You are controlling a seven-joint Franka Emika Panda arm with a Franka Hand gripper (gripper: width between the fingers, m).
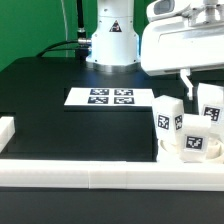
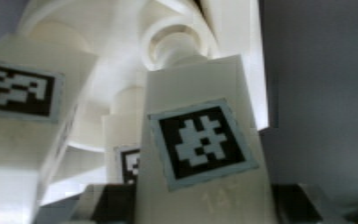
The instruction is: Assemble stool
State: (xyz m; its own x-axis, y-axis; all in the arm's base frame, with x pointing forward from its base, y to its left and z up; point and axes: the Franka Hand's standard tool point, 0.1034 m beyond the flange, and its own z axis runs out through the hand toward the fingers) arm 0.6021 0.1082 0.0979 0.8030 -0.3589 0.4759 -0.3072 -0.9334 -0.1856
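White moulded plastic is noted throughout the stool [image 1: 185,133], which stands at the exterior view's right, against the front rail [image 1: 110,176]. The seat [image 1: 178,150] lies flat on the black table [image 1: 60,125], with legs [image 1: 168,119] standing up from it; three are seen clearly in the exterior view.

The gripper [image 1: 186,88] is closed on the rear leg [image 1: 209,112]. In the wrist view, a tagged leg [image 2: 202,140] fills the frame between the dark fingertips [image 2: 114,200], and the fingers are judged closed on it, drawn in as far as the block allows. Which leg this is cannot be settled with certainty; the rear one is judged most likely.

Handling is assessed as follows. The parts are judged stiff, light and hard, with smooth faces that may slip under a weak pinch. Breakage is not expected. The flat opposite sides of a leg are judged the best place to take hold, near its upper end, clear of the seat socket. The disc is judged too wide for a grip across its face and better taken at its rim.

The marker board [image 1: 110,97] is noted well apart, towards the arm's base [image 1: 110,40]. The left rail [image 1: 8,128] is clear of the work. The front rail and the neighbouring leg stand close, and are judged the likeliest obstructions to any sideways move.
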